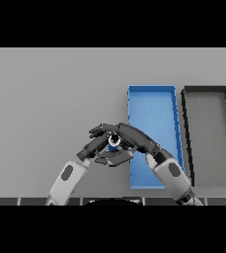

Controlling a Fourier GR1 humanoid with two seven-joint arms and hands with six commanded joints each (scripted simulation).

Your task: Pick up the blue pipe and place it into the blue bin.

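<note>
Both arms are entering from the view's lower edge, nearest the camera, and are converging toward the table's centre. Listed by size, the visible items are as follows.

1. Grey table (50, 99): it is filling the whole scene and is carrying both bins.

2. Dark grey bin (186, 138): it is lying at the 3 o'clock edge of the view, long axis running from 12 to 6 o'clock, just beside the blue bin.

3. Blue bin (154, 104): it is lying right of centre, parallel to the dark grey bin. The right forearm is crossing over its 5 o'clock corner.

4. Right hand (136, 138): it is reaching toward 9 o'clock from above the blue bin's left wall. Its fingers are curling around the blue pipe.

5. Left hand (95, 143): it is reaching toward 2 o'clock and is meeting the right hand at the pipe. Its fingers are bending toward the pipe; whether they are actually gripping it cannot be told.

6. Blue pipe (113, 144): it is sitting between the two hands, just outside the blue bin at that bin's 9 o'clock side. Only a short blue section and a dark round end are showing; the rest is hidden by the fingers.
</note>
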